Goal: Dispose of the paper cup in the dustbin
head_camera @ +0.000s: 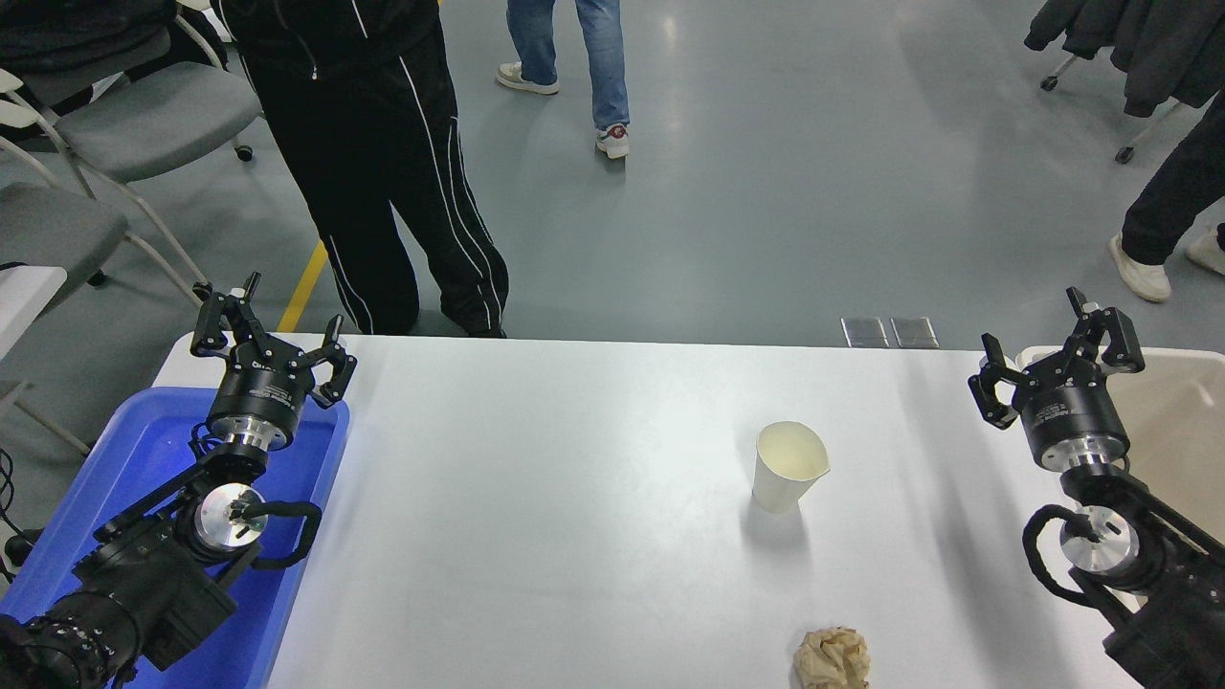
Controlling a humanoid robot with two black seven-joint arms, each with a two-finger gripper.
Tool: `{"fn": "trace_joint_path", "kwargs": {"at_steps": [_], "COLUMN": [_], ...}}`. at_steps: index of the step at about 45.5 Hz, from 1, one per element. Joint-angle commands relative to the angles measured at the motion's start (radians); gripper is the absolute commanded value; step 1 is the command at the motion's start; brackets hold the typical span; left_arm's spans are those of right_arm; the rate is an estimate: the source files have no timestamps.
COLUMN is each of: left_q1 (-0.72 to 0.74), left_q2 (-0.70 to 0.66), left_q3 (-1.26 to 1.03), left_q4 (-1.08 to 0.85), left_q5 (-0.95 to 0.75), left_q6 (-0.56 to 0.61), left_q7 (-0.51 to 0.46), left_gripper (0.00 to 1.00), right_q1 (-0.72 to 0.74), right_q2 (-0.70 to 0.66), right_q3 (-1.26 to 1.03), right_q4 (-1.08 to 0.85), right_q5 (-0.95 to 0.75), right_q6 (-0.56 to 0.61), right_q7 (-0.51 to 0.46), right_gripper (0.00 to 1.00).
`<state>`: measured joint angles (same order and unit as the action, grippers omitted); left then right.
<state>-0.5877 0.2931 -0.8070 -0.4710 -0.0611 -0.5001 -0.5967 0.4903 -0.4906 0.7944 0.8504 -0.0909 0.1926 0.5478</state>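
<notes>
The white paper cup (789, 466) stands upright on the white table (536, 517), right of the middle, its cream inside showing and its rim slightly squashed. The beige dustbin (1172, 426) is at the table's right edge, partly hidden behind my right arm. My right gripper (1056, 346) is open and empty, raised over the dustbin's far-left corner, well to the right of the cup. My left gripper (266, 327) is open and empty, parked over the blue tray at the lower left.
A crumpled tan paper ball (832, 657) lies near the table's front edge, below the cup. A blue plastic tray (144, 517) sits at the left. A person in black trousers (383, 163) stands at the far side; other people and chairs are further off.
</notes>
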Motion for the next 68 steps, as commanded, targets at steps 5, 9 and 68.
{"fn": "trace_joint_path", "kwargs": {"at_steps": [5, 9, 68], "left_q1": [0.000, 0.000, 0.000], "left_q2": [0.000, 0.000, 0.000], "left_q3": [0.000, 0.000, 0.000], "left_q4": [0.000, 0.000, 0.000], "left_q5": [0.000, 0.000, 0.000], "left_q6": [0.000, 0.000, 0.000], "left_q7": [0.000, 0.000, 0.000], "left_gripper": [1.00, 1.00, 1.00], "right_q1": [0.070, 0.088, 0.672], "right_q2": [-0.180, -0.186, 0.066], "right_q3": [-0.176, -0.188, -1.170], "right_q4": [0.200, 0.225, 0.068], "right_q5": [-0.073, -0.119, -0.938], "right_q6": [-0.004, -0.002, -0.166], "right_q7": [-0.084, -0.153, -0.347], "right_gripper": [0.99, 0.99, 0.99]}}
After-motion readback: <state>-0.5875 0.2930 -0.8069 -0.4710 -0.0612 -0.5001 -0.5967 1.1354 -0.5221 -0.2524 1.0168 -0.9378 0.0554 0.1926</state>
